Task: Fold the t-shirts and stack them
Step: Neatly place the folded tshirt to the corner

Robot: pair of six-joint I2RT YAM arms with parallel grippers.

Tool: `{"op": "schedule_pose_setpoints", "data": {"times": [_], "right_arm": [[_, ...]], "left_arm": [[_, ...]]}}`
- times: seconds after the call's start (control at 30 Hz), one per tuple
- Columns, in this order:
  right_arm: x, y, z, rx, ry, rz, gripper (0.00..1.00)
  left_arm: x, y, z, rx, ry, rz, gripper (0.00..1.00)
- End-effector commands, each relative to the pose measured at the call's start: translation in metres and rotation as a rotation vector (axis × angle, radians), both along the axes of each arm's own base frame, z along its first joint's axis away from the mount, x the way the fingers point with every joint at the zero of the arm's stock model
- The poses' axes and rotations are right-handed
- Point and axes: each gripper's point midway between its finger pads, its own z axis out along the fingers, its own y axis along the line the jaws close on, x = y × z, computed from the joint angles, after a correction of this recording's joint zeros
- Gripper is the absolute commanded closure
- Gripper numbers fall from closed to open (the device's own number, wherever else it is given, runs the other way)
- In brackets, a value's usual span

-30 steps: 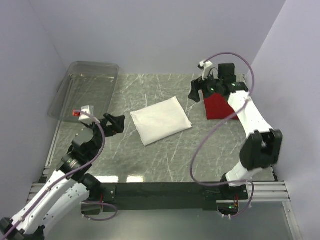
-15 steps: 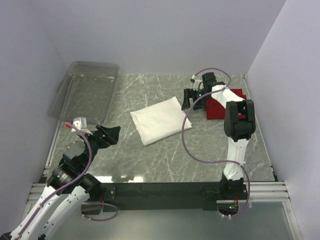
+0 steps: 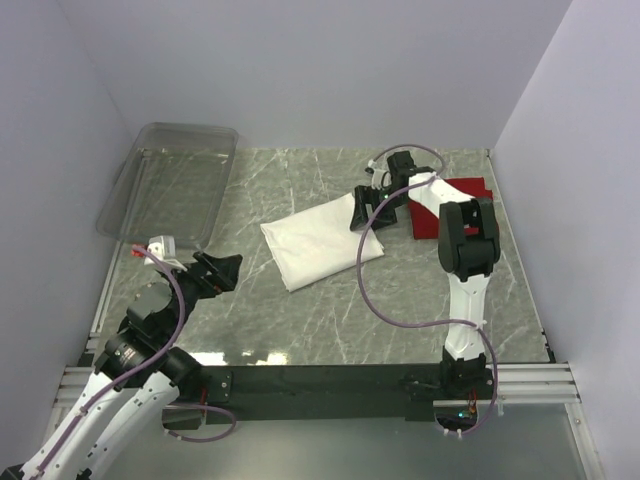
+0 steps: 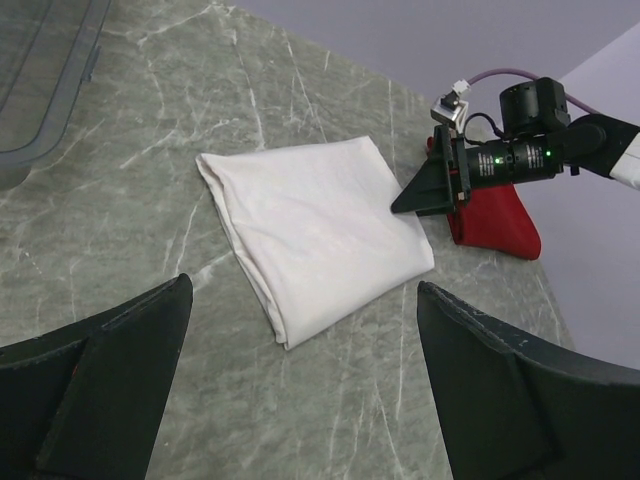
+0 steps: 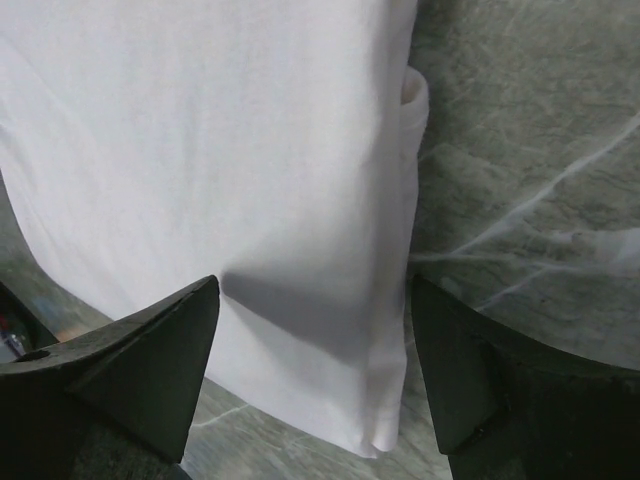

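The right hand (image 3: pixel 365 212) has moved. A moment ago it was over the red t-shirt (image 3: pixel 432 222) at the far right of the worktop (image 3: pixel 330 310). Now it has swung left and sits at the far right corner of the white t-shirt (image 3: pixel 320 240), which lies folded in the middle. Its own camera shows its two dark fingers (image 5: pixel 130 370) wide apart with the white edge between them, so this hand is open and holds nothing. The left hand (image 3: pixel 222 268) has pulled back toward its own side. It is wide open too, and it hangs near the left side of the white t-shirt without touching it. I think this means the red t-shirt is folded and left alone for now. The next job looks like grabbing the white one so the two can go in one pile. They are not stacked yet; they lie near each other, side by side. The right arm (image 3: pixel 465 240) covers the middle of the red t-shirt, so I cannot tell how neat its fold is. I also cannot tell if the right fingers touch the cloth or just float over it. The white t-shirt shows only plain white on top. The clear bin (image 3: pixel 170 190) at the far left is cut off in the left wrist view.
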Motion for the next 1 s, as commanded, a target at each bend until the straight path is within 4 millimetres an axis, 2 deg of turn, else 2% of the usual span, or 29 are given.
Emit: {"op": "schedule_pose_setpoints", "data": {"times": [0.0,0.17,0.3,0.5,0.53,0.6,0.63,0.7,0.8,0.9,0.97], "right_arm": [[-0.012,0.015,-0.009,0.022,0.079,0.011,0.16],[-0.023,0.032,-0.009,0.043,0.097,0.048,0.22],[-0.021,0.034,-0.007,0.044,0.091,0.049,0.28],[-0.014,0.028,-0.005,0.053,0.083,0.030,0.55],[-0.014,0.029,-0.003,0.064,0.081,0.034,0.66],[-0.012,0.031,0.003,0.084,0.073,0.045,0.78],[-0.013,0.034,0.007,0.104,0.071,0.055,0.90],[-0.011,0.036,0.018,0.130,0.053,0.073,0.99],[-0.009,0.041,0.045,0.172,-0.005,0.113,1.00],[-0.002,0.035,0.075,0.169,-0.090,0.112,1.00],[0.005,0.028,0.088,0.142,-0.135,0.099,1.00]], "left_arm": [[-0.002,-0.003,0.006,-0.029,-0.024,-0.016,0.01],[-0.001,-0.004,0.006,-0.029,-0.024,-0.018,0.00],[-0.001,-0.004,0.004,-0.025,-0.021,-0.019,0.00],[-0.001,-0.004,0.005,-0.028,-0.020,-0.017,0.01],[-0.001,-0.004,0.005,-0.028,-0.020,-0.019,0.01],[-0.001,-0.004,0.004,-0.025,-0.016,-0.017,0.00],[-0.001,-0.004,0.004,-0.023,-0.015,-0.016,0.00],[0.000,-0.004,0.003,-0.022,-0.011,-0.017,0.01],[0.000,-0.004,0.003,-0.021,-0.010,-0.016,0.01],[0.000,-0.003,0.002,-0.018,-0.006,-0.013,0.01],[0.000,-0.003,0.003,-0.020,-0.009,-0.013,0.01]]}}
